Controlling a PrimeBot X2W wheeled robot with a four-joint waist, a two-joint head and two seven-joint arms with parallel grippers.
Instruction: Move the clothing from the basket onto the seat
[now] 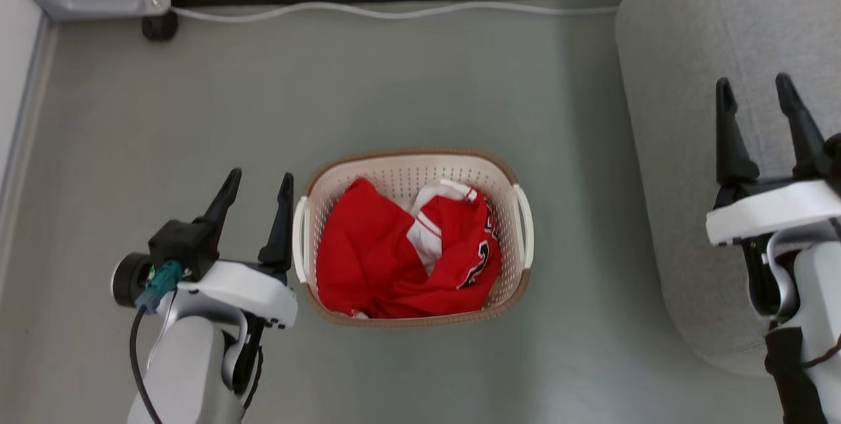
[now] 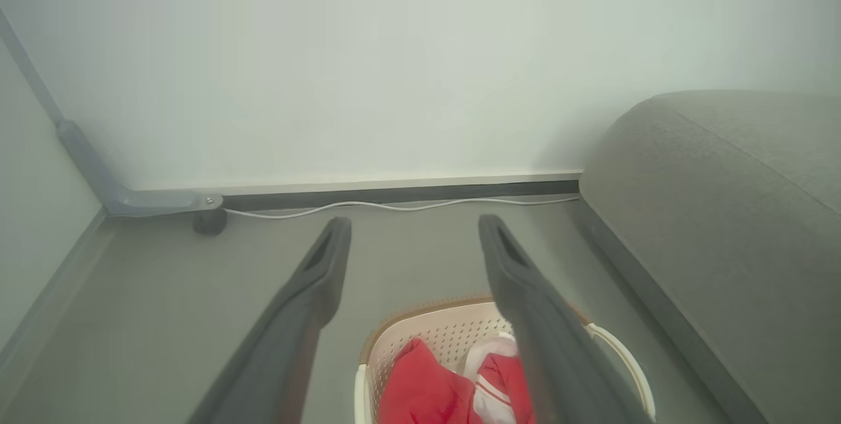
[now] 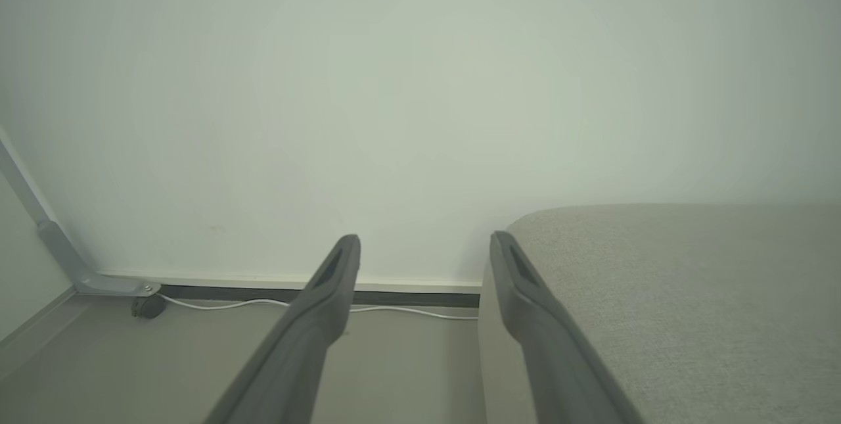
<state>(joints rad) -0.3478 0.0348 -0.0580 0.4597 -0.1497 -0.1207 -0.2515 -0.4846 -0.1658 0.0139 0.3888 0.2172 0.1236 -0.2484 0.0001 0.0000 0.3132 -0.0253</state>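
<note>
On the floor: a cream-white perforated plastic laundry basket with a brown woven-look rim stands on the grey floor between the two arms, well apart from the floor's far edge.
Clothing: the soft red clothing lies bunched inside the basket. A plain red garment is on its left side and a red jersey with white trim and dark numbers on its right, and the two overlap.
Seat: the large grey fabric-upholstered seat runs along the floor's right edge, near the basket but apart from it, with none of the clothing on it yet.
Left pincer: the dark two-fingered left pincer hovers just beside the basket's white left handle, jaws spread wide, holding nothing.
Right pincer: the dark two-fingered right pincer hangs over the seat, jaws just as wide, empty.
Risk, grasp: because the garments overlap, a pinch may take only a loose fold, which would likely slip free mid-carry.
Risk, basket: the basket looks light, so a finger caught in a hole or cloth snagged on the rim could drag or tip it.
Risk, drop: trailing cloth may land on the seat's rounded edge and slide to the floor.
</note>
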